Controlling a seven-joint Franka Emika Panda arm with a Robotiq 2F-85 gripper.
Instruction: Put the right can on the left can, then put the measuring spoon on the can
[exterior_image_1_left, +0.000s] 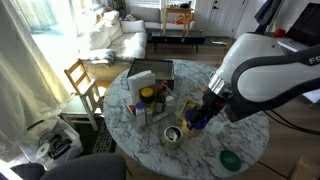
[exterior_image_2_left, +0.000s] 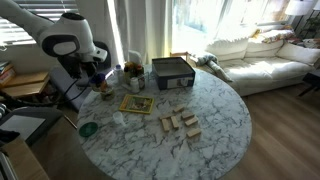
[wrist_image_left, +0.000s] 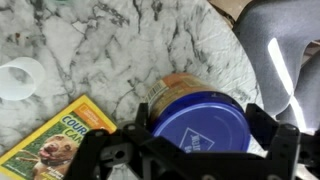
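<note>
1. Tool state. The tool (wrist_image_left: 200, 128) is pinching the blue-topped can (wrist_image_left: 205, 122). In the wrist view its dark fingers (wrist_image_left: 262, 128) are pressing against the can on opposite sides. The can's blue top is filling the gap between them, and a strip of its yellowish side is showing at the far edge. In an exterior view the tool (exterior_image_1_left: 197, 118) is pointing down at the table (exterior_image_1_left: 250, 140) with the blue-topped can (exterior_image_1_left: 196, 121) between the fingers. The can's base is clear of the table.

2. Silver can. In an exterior view the silver can (exterior_image_1_left: 172, 135) is standing upright on the table just beside the tool, apart from the blue-topped can. It is not appearing in the wrist view.

3. Measuring spoon. In the wrist view the measuring spoon (wrist_image_left: 20, 78) is lying on the marble table (wrist_image_left: 120, 40) well to one side of the tool, with only its pale round bowl showing at the frame edge.

4. Other items. A yellow booklet (wrist_image_left: 55, 138) is lying flat between the spoon and the tool, close to one finger. A green disc (exterior_image_1_left: 230, 159) is lying on the table near the tool, on the side away from the silver can. A dark box (exterior_image_2_left: 172, 72) and a group of wooden blocks (exterior_image_2_left: 180, 122) are sitting well apart from the tool (exterior_image_2_left: 100, 78).
</note>
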